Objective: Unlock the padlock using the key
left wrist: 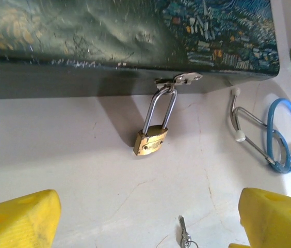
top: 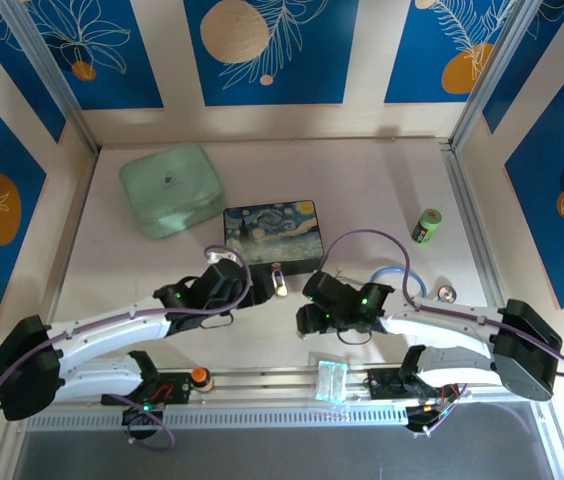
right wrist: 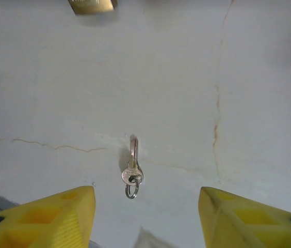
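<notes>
Right gripper [right wrist: 145, 214] is hovering open, empty, over the key [right wrist: 132, 168]; left gripper [left wrist: 150, 219] is gaping empty before the padlock [left wrist: 149, 140].

What we see on the desk [top: 362, 180]
Mint case [top: 172, 188] beside painted box [top: 272, 232]; green can [top: 427, 226] and blue cable [left wrist: 271, 121] rightward.

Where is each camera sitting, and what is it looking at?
Top camera: above and behind the arms, looking down at the table and painted box; the left arm and right arm show.
Left wrist camera: on the left wrist, facing the padlock hooked on the box's clasp; yellow fingers of the left gripper show.
Right wrist camera: on the right wrist, looking down at the key; yellow fingers of the right gripper show.
Shared: both wrist views catch the key and the padlock.
</notes>
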